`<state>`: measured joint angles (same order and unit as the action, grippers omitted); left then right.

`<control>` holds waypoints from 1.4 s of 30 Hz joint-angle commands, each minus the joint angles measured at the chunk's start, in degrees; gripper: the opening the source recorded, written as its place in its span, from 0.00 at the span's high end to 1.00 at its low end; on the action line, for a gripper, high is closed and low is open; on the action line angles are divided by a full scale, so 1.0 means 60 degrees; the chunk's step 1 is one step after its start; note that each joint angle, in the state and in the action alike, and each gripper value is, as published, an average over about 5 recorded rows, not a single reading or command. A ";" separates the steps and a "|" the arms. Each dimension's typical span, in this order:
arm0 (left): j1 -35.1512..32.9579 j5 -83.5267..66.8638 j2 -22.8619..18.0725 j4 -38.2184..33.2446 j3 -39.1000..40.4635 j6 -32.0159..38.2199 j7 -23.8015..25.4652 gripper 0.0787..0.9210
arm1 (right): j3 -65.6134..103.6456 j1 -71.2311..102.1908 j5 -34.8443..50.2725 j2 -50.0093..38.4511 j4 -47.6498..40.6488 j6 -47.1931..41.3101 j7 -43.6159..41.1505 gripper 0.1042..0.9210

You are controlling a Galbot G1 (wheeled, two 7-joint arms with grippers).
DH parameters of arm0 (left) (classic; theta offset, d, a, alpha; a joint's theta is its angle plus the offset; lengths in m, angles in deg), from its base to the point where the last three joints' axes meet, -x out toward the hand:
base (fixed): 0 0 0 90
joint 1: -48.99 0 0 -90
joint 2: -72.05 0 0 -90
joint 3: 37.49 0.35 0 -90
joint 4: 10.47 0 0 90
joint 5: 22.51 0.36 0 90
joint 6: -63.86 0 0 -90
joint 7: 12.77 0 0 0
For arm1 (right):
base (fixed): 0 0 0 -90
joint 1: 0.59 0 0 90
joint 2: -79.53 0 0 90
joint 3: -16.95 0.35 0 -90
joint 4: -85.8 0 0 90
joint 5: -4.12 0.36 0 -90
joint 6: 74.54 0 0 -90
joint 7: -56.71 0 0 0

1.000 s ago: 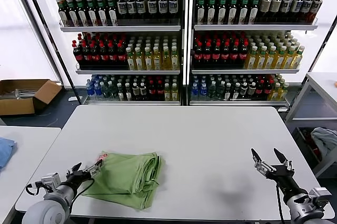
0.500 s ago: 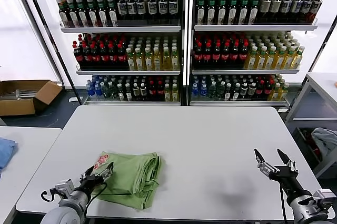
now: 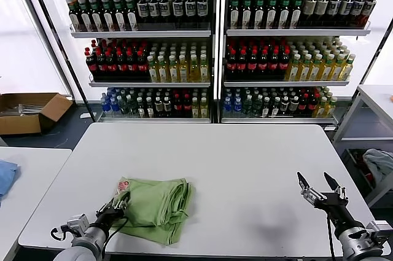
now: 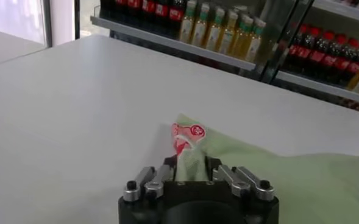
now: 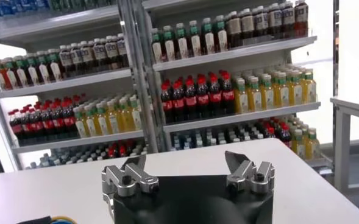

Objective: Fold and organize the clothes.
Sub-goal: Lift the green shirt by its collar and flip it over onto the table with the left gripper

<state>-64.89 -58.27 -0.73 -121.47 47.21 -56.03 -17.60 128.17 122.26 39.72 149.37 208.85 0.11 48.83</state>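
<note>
A light green folded shirt (image 3: pixel 156 206) lies on the white table (image 3: pixel 233 169) at the front left, a red-and-white tag (image 3: pixel 122 185) at its far-left corner. My left gripper (image 3: pixel 118 206) is at the shirt's left edge, closing on a bunch of the green fabric. In the left wrist view the fabric (image 4: pixel 190 167) sits between the fingers of the left gripper (image 4: pixel 191 169), with the tag (image 4: pixel 187 133) just beyond. My right gripper (image 3: pixel 320 188) is open and empty above the table's front right corner; it shows open in the right wrist view (image 5: pixel 186 169).
Shelves of bottles (image 3: pixel 215 46) stand behind the table. A second table (image 3: pixel 24 175) with a blue cloth (image 3: pixel 5 175) is at the left, a cardboard box (image 3: pixel 27 110) on the floor behind it. Another table (image 3: pixel 377 98) stands at the right.
My left gripper has moved right and toward the shirt's edge and is closing on the fabric. The shirt's left edge has bunched slightly. The right gripper has barely moved.
</note>
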 commanded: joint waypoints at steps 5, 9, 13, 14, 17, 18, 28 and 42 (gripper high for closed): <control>-0.0162 -0.0524 0.0216 -0.1266 -0.1159 0.0198 -0.0394 0.89 | 0.0162 0.0036 0.0270 0.0062 0.0114 -0.0007 0.0013 0.12; -0.0157 -0.1187 0.1323 -0.1642 -0.3285 -0.0098 -0.0408 0.92 | 0.0230 0.0109 0.0447 0.0053 0.0177 0.0002 0.0000 0.12; -0.0069 -0.1565 0.2742 -0.0457 -0.4951 -0.0233 -0.0274 0.93 | 0.0211 0.0094 0.0504 0.0064 0.0110 0.0048 -0.0013 0.12; -0.0087 -0.1579 0.3064 -0.0207 -0.5268 -0.0240 -0.0222 0.93 | 0.0200 0.0087 0.0503 0.0074 0.0094 0.0060 -0.0018 0.12; -0.0197 -0.1697 0.3899 0.0148 -0.5965 -0.0312 -0.0101 0.93 | 0.0172 0.0076 0.0505 0.0130 0.0071 0.0101 -0.0038 0.12; -0.0221 -0.1752 0.4085 0.0199 -0.6079 -0.0351 -0.0101 0.93 | 0.0161 0.0077 0.0509 0.0161 0.0067 0.0119 -0.0046 0.12; -0.0011 -0.1549 0.2884 -0.1917 -0.4301 -0.0533 -0.1129 0.93 | 0.0155 0.0604 0.0622 0.0588 0.0284 0.0326 -0.0078 0.12; -0.0005 -0.1230 -0.0655 -0.3399 0.4192 -0.0495 -0.3521 0.93 | -0.0706 0.1488 -0.0007 0.1695 0.1314 0.0352 -0.0029 0.12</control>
<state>-67.06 -66.30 8.69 -136.97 36.69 -58.93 -28.70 127.09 128.07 41.80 155.97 213.64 2.05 48.55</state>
